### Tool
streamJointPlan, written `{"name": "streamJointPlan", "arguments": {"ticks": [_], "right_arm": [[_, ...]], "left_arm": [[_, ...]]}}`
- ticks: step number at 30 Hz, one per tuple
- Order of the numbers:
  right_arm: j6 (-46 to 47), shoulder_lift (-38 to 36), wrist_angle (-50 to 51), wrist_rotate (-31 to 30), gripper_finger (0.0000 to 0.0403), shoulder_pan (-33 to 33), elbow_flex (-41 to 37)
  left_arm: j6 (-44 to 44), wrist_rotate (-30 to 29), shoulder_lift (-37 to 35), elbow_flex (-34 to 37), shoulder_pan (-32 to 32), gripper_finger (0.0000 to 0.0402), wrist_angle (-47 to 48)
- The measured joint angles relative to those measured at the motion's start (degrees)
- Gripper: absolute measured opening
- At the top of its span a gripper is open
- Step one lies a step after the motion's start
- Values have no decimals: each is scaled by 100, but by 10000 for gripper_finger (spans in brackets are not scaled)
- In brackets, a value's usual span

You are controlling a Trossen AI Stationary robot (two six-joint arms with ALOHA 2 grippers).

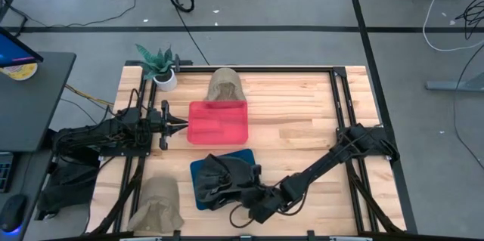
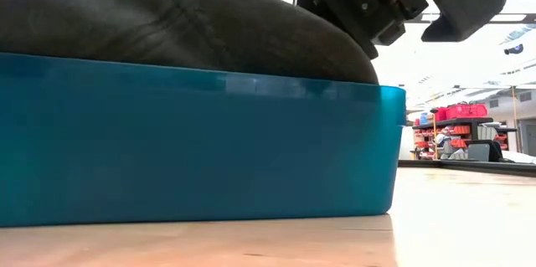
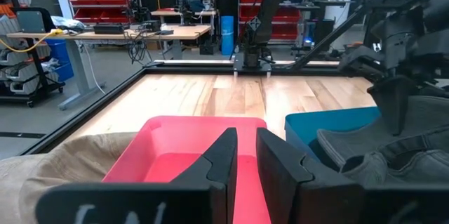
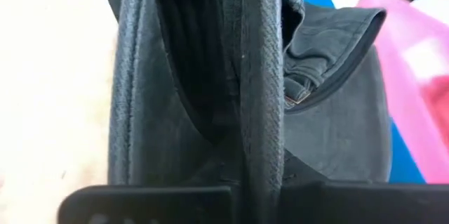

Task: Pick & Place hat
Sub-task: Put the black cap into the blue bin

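Wooden counter [image 1: 302, 120]. Blue bin [image 1: 203, 171] at near edge, dark hat [image 1: 223, 177] lying in it. Red bin [image 1: 218, 122] just behind. Right gripper [image 1: 240, 194] clamped on hat's edge. Left gripper [image 1: 180, 126] at red bin's side, fingers nearly closed, holding nothing.

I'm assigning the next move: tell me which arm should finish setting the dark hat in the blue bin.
Right. Its gripper is already at the dark hat over the blue bin. The left gripper waits by the red bin.

The right gripper [image 1: 243, 196] holds a dark hat [image 1: 227, 179] over the blue bin [image 1: 198, 169].
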State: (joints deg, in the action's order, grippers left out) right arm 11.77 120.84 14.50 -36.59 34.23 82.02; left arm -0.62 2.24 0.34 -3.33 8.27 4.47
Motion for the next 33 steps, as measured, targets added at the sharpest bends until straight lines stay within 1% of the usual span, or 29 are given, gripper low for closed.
{"name": "streamJointPlan", "arguments": {"ticks": [4, 9, 12, 17, 21, 26, 29, 31, 33], "right_arm": [[57, 0, 72, 138, 21, -30, 0], [24, -9, 64, 248, 27, -4, -7], [62, -7, 61, 305, 40, 0, -10], [89, -189, 146, 581, 100, 2, -37], [130, -503, 177, 799, 151, 25, -46], [103, -847, 23, 794, 192, 55, -44], [-6, -900, -370, 762, 203, 51, -44], [-193, -902, -836, 802, 205, 51, -44], [-456, -829, -1460, 971, 205, 40, -39]], "left_arm": [[-2, 0, 1, 0, 1, 58, 0], [-2, 0, 0, 0, 0, 58, 0], [-2, 0, 0, 0, 1, 58, 0], [-2, 0, 0, 0, 0, 58, 0], [-1, 0, 1, 0, 2, 58, 0], [-2, 0, 0, 0, 0, 58, 0], [-1, -2, 0, 0, 0, 58, 0], [-2, -2, 0, 0, 0, 58, 0], [0, -2, 2, 0, 0, 58, 0]]}}
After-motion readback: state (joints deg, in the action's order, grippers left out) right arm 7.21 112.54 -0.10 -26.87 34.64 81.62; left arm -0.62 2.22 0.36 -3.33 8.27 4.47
